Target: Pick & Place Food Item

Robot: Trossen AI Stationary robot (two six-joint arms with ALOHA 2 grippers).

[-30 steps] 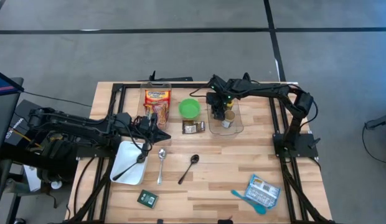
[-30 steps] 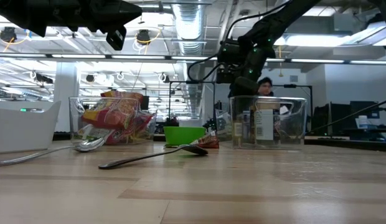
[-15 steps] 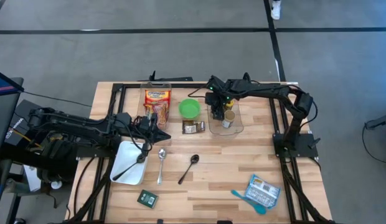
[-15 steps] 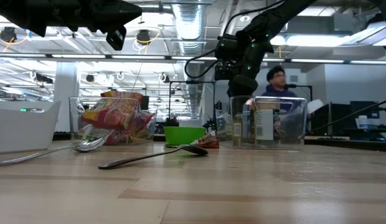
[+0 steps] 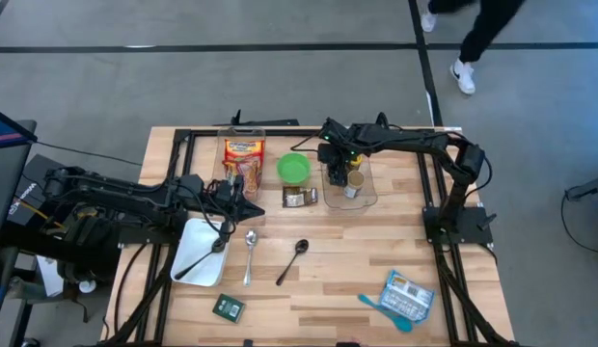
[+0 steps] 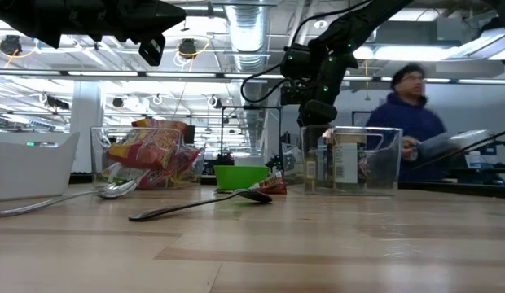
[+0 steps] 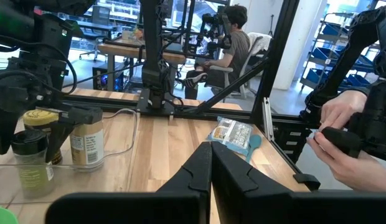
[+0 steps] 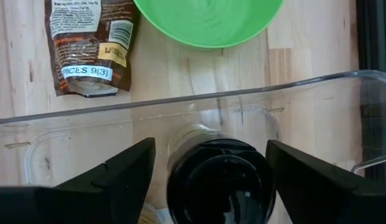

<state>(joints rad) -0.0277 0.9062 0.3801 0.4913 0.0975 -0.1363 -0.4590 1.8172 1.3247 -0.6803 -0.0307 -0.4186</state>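
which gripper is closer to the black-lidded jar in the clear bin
Right. The right gripper hangs directly above the black-lidded jar in the clear bin, fingers open on either side of it. The left gripper sits shut across the table, beside the white tray.

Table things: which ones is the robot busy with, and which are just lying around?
Busy with: right hand, open above the black-lidded jar in the clear bin.
Lying around: green bowl, brown packet, silver spoon, dark spoon, white tray, blue packet; left hand waits, shut, by the tray.
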